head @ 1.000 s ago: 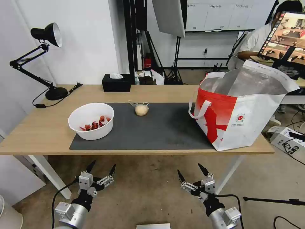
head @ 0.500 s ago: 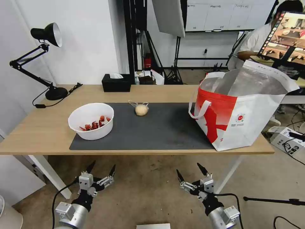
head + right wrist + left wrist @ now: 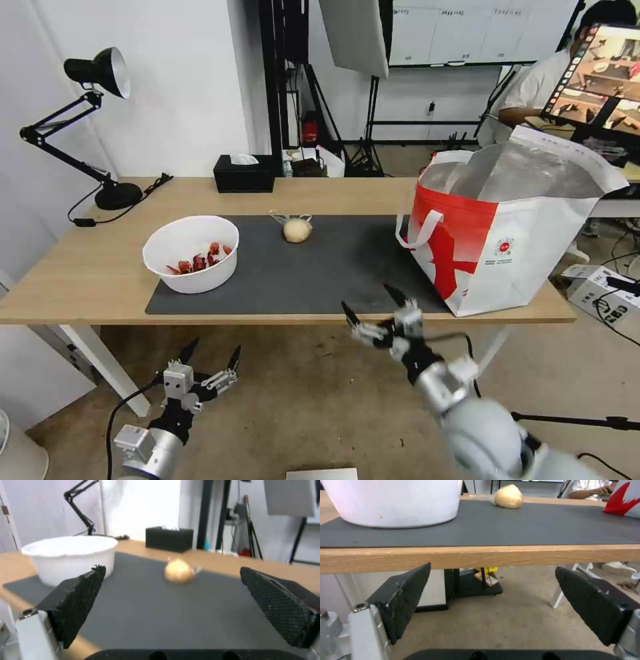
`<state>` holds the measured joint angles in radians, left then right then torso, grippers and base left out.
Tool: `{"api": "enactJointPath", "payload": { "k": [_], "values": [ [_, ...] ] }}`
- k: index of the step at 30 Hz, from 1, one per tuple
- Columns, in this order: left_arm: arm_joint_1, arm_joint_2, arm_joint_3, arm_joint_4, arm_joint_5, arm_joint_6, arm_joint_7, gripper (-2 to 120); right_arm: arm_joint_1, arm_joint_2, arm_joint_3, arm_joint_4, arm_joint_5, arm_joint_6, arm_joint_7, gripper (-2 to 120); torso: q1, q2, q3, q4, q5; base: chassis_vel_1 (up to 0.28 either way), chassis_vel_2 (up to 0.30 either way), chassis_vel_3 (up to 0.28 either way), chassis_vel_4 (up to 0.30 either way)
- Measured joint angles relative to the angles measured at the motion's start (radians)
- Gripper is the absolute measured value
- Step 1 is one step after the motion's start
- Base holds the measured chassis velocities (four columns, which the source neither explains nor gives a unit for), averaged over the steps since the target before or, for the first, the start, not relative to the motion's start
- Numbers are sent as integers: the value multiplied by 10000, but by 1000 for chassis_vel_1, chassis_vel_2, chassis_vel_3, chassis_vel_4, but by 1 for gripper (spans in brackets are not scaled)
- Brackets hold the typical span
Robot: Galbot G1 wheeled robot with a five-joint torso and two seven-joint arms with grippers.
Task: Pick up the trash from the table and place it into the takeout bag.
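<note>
Your right hand (image 3: 373, 313) hovers spread wide at the bench (image 3: 87, 267) edge. The small knotted bag with a beige lump (image 3: 297, 230) lies straight ahead of it on the dark grey mat (image 3: 333, 273), nearer this hand than your left hand (image 3: 212, 357), which hangs wide below the bench.

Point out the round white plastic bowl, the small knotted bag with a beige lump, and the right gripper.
White plastic bowl (image 3: 200, 280): head view, front wall.
Knotted bag (image 3: 297, 231): head view, beige lump.
Right gripper (image 3: 373, 308): head view, between fingertips.

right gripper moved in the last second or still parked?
Yes. The right gripper has risen from below the table to its front edge, shifting toward the robot's left, fingers open. The left gripper stays low.
</note>
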<state>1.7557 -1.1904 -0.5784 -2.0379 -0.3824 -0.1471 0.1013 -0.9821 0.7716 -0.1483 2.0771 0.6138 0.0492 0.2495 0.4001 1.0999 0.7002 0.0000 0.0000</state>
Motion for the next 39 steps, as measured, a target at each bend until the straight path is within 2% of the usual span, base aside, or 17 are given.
{"api": "enactJointPath", "payload": {
  "k": [2, 3, 6, 7, 10, 11, 13, 14, 17, 19, 20, 21, 25, 26, 29, 39],
  "values": [
    [0, -9, -8, 2, 0, 4, -6, 100, 1583, 11, -875, -404, 483, -389, 191, 100, 1, 0, 0, 0, 0, 0, 0, 0, 0],
    [0, -9, -8, 2, 0, 4, -6, 100, 1583, 11, -875, -404, 483, -389, 191, 100, 1, 0, 0, 0, 0, 0, 0, 0, 0],
    [2, 7, -10, 47, -1, 8, -10, 100, 4152, 471, -2236, -1339, 1121, -906, 626, 100, 0, 0, 0, 0, 0, 0, 0, 0, 0],
    [2, 7, -10, 47, -1, 8, -10, 100, 4152, 471, -2236, -1339, 1121, -906, 626, 100, 0, 0, 0, 0, 0, 0, 0, 0, 0],
    [-23, 15, -12, 91, -8, 11, -18, 100, 6009, 1313, -3398, -2435, 2013, -1455, 1177, 100, 1, -1, 1, 2, -3, 0, 0, 0, 0],
    [-23, 15, -12, 91, -8, 11, -18, 100, 6009, 1313, -3398, -2435, 2013, -1455, 1177, 100, 1, -1, 1, 2, -3, 0, 0, 0, 0],
    [-28, 14, -9, 132, -14, 11, -8, 100, 6918, 2036, -3912, -3459, 2762, -1658, 1281, 100, 1, 0, 0, 1, -3, 0, 0, 0, 0],
    [-28, 14, -9, 132, -14, 11, -8, 100, 6918, 2036, -3912, -3459, 2762, -1658, 1281, 100, 1, 0, 0, 1, -3, 0, 0, 0, 0],
    [-21, 26, 0, 205, -17, -23, 24, 100, 7837, 3149, -4448, -5060, 3499, -1804, 1398, 100, 2, -1, 1, 3, -2, 0, 0, 0, 0],
    [-22, 31, -2, 216, -22, -35, 28, 100, 7958, 3330, -4515, -5349, 3551, -1834, 1425, 100, 2, -1, 0, 3, -3, 0, 0, 0, 0],
    [-35, 48, -16, 239, -52, -58, 30, 100, 8179, 3761, -4622, -6043, 3605, -1890, 1451, 100, 0, 0, 0, 2, -3, 0, 0, 0, 0],
    [-35, 48, -16, 239, -52, -58, 30, 100, 8179, 3761, -4622, -6043, 3605, -1890, 1451, 100, 0, 0, 0, 2, -3, 0, 0, 0, 0],
    [-75, 78, -30, 282, -89, -76, 39, 100, 8496, 4674, -4568, -7777, 3650, -2266, 1510, 100, 1, -1, 0, 0, -1, 0, 0, 0, 0],
    [-75, 78, -30, 282, -89, -76, 39, 100, 8496, 4674, -4568, -7777, 3650, -2266, 1510, 100, 1, -1, 0, 0, -1, 0, 0, 0, 0],
    [-120, 73, -2, 322, -96, -95, 46, 100, 8598, 5222, -4405, -8943, 3424, -2544, 1219, 100, 0, 0, -1, -1, -2, 0, 0, 0, 0],
    [-173, 119, 23, 351, -139, -113, 52, 100, 8568, 6011, -4206, -10521, 3075, -2931, 295, 100, 0, 0, -1, -1, -1, 0, 0, 0, 0]
  ]
}}
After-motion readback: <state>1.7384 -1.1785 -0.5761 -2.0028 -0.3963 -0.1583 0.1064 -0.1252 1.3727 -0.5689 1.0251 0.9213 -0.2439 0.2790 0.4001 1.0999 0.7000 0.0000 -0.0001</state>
